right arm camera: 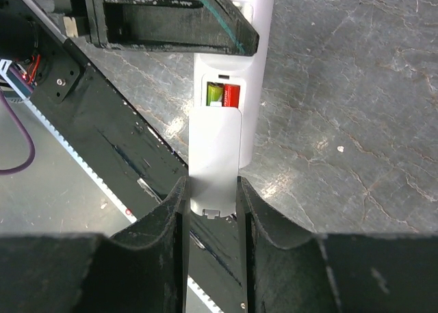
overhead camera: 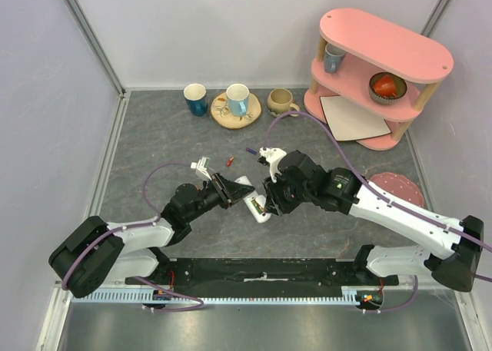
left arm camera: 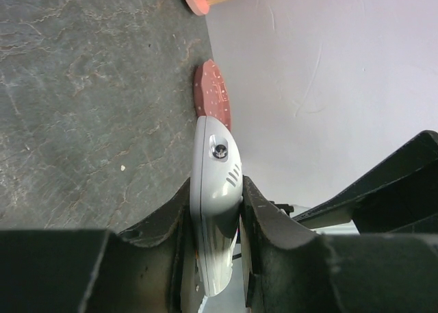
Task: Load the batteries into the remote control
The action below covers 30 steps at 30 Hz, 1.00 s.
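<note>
The white remote control (overhead camera: pixel 254 206) is held back-up well above the table in the middle. My left gripper (overhead camera: pixel 235 188) is shut on its top end; in the left wrist view the remote (left arm camera: pixel 215 183) sits edge-on between the fingers. My right gripper (right arm camera: pixel 212 198) is shut on the white battery cover (right arm camera: pixel 214 155), which lies partly over the open compartment. A green and a red battery (right arm camera: pixel 223 94) sit side by side in the compartment. A loose red-orange battery (overhead camera: pixel 229 161) and a blue-purple one (overhead camera: pixel 250 150) lie on the table behind the grippers.
A pink two-tier shelf (overhead camera: pixel 382 55) stands at the back right with a white card (overhead camera: pixel 352 117) on its base. Mugs (overhead camera: pixel 196 99) and a wooden coaster (overhead camera: pixel 231 119) line the back. A red-brown round disc (overhead camera: pixel 397 188) lies at the right.
</note>
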Tool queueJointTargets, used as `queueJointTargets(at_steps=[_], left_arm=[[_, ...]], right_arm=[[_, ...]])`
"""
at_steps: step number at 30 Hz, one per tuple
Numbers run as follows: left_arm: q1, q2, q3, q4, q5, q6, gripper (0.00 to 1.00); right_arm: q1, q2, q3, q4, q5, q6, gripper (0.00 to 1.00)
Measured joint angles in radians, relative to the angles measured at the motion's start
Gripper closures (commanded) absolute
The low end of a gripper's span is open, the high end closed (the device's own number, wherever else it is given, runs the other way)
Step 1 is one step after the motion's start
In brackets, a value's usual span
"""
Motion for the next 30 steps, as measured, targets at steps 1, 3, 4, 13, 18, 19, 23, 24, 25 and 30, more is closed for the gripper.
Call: queueJointTargets(at_steps=[1, 3, 4, 13, 18, 19, 23, 24, 25, 30], left_arm=[[0.000, -0.003, 0.000, -0.009, -0.005, 0.000, 0.98], [0.000, -0.009, 0.000, -0.023, -0.008, 0.000, 0.98], [0.000, -0.010, 0.000, -0.026, -0.009, 0.000, 0.98], [-0.005, -0.039, 0.002, -0.066, -0.016, 0.000, 0.98], [-0.005, -0.058, 0.002, -0.078, -0.014, 0.000, 0.98], [-0.005, -0.060, 0.002, -0.079, -0.013, 0.000, 0.98], [-0.005, -0.065, 0.002, -0.087, -0.013, 0.000, 0.98], [-0.005, -0.065, 0.002, -0.089, -0.013, 0.000, 0.98], [-0.006, -0.065, 0.002, -0.092, -0.012, 0.000, 0.98], [-0.010, -0.065, 0.004, -0.107, -0.012, 0.001, 0.98]], right_arm=[[0.002, 0.010, 0.009, -0.003, 0.005, 0.000, 1.00], [0.009, 0.034, 0.027, -0.007, 0.010, 0.001, 1.00], [0.011, 0.044, 0.032, -0.007, 0.010, 0.001, 1.00], [0.028, 0.111, 0.046, -0.014, 0.033, 0.001, 1.00], [0.028, 0.116, 0.046, -0.013, 0.043, 0.006, 1.00], [0.028, 0.117, 0.046, -0.013, 0.043, 0.007, 1.00], [0.028, 0.119, 0.046, -0.013, 0.044, 0.009, 1.00], [0.028, 0.119, 0.046, -0.012, 0.044, 0.009, 1.00], [0.029, 0.120, 0.046, -0.012, 0.044, 0.009, 1.00], [0.033, 0.130, 0.046, -0.006, 0.045, 0.009, 1.00]])
